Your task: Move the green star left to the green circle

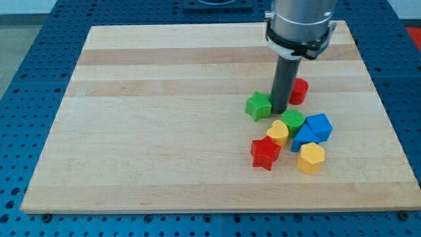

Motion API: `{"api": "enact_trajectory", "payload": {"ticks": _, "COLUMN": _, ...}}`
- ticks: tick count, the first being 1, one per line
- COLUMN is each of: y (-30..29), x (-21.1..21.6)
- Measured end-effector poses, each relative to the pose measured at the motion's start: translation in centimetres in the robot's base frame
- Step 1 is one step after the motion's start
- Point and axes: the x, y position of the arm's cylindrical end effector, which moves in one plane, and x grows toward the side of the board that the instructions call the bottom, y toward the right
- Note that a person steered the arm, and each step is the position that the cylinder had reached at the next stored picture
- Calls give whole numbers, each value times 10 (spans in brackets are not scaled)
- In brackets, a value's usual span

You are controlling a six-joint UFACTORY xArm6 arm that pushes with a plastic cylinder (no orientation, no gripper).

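Observation:
The green star (258, 105) lies on the wooden board (164, 118), right of the middle. The green circle (293, 120) lies just below and to the right of it, a small gap apart. My tip (279, 109) stands right against the star's right side, between the star and the red cylinder (299, 91), and just above the green circle.
A cluster sits below the tip: a yellow heart (278, 132), a red star (265, 153), a yellow hexagon (311, 157), a blue cube (320, 126) and a blue block (302, 138) whose shape I cannot make out. The board's right edge is well away.

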Motion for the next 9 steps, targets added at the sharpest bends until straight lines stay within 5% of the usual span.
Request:
{"api": "enact_trajectory", "payload": {"ticks": 2, "y": -3, "x": -15}}
{"api": "enact_trajectory", "payload": {"ticks": 9, "y": -152, "x": -2}}
